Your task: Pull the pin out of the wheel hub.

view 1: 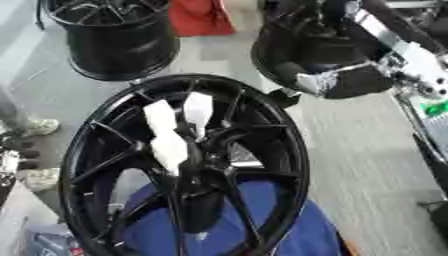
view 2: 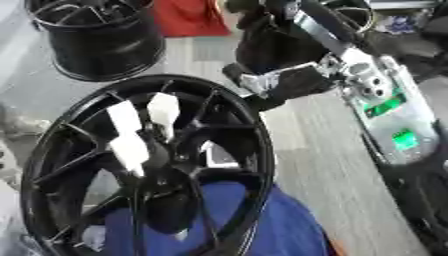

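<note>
- Black and glossy, the wheel hub fills the near middle of our view, standing tilted with its spokes facing us, its lower part against something blue.
- White pieces sit at the hub's centre: three pale blocks, two side by side toward the far side and one nearer, close to where the spokes meet. We cannot tell which of them is the pin.
- Our right hand comes in from the far right, dark with a silver patch on it, and hangs just beyond the hub's far rim, apart from the white pieces.
- We cannot tell whether its fingers are apart or together; they blur into the black behind them.
- Our right forearm shows silver joints and green lights along the right side.
- We see our left hand at the left edge of the left eye's view.
- A second black wheel stands at the far left on the grey floor.
- Something red lies at the far edge, between the second wheel and our right arm.
</note>
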Controlling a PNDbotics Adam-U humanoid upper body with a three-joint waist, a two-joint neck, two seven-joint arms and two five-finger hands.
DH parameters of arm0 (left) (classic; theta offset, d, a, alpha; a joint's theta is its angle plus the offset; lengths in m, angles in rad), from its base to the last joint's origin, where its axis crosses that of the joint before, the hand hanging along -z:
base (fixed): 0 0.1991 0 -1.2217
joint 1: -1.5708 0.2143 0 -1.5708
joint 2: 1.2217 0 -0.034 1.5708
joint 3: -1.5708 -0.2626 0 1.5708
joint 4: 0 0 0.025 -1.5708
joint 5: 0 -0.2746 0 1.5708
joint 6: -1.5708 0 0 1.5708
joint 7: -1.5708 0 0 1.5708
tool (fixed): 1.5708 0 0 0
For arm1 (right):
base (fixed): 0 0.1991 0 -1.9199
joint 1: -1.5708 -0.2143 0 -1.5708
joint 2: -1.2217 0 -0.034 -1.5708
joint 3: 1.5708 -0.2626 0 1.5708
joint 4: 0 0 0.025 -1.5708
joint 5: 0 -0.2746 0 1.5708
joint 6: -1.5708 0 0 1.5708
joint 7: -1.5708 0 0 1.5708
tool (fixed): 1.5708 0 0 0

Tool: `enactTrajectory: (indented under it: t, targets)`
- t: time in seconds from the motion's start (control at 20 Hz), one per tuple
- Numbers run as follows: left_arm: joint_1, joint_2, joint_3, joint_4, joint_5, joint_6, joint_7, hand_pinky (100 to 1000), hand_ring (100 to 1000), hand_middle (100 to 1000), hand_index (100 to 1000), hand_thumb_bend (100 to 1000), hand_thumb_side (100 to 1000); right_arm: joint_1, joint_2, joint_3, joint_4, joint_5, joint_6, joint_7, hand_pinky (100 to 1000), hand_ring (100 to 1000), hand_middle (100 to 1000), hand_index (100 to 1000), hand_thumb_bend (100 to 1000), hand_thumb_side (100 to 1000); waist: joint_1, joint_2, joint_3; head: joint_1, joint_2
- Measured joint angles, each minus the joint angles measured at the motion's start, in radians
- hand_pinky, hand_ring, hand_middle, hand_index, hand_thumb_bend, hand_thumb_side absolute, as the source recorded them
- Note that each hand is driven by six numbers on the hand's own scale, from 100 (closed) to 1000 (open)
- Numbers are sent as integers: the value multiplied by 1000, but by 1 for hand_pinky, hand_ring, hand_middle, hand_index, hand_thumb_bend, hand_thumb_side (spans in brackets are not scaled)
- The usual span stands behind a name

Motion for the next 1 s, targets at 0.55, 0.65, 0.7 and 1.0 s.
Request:
enactTrajectory:
  t: [0.55, 0.65, 0.7, 1.0]
  targets:
    - [0, -3, 0, 0, 0, 1, 1, 624, 656, 637, 812, 132, 683, 7, 15, -11, 20, 0, -8, -33, 688, 754, 801, 850, 383, 235, 0, 0, 1, -1, 0]
    - [0, -3, 0, 0, 0, 1, 1, 624, 656, 636, 811, 132, 683, -1, 5, -3, 28, 0, -4, -25, 693, 759, 807, 854, 390, 238, 0, 0, 4, -2, 0]
    - [0, -3, 0, 0, 0, 1, 1, 624, 656, 636, 812, 132, 684, -11, -9, 6, 33, -1, 0, -15, 701, 764, 813, 859, 395, 238, 0, -1, 7, -2, 0]
    - [0, -3, 0, 0, 0, 1, 0, 623, 656, 636, 811, 133, 683, -144, -156, 113, 94, -79, 52, 107, 717, 770, 812, 865, 409, 233, -7, -1, 15, -14, 0]
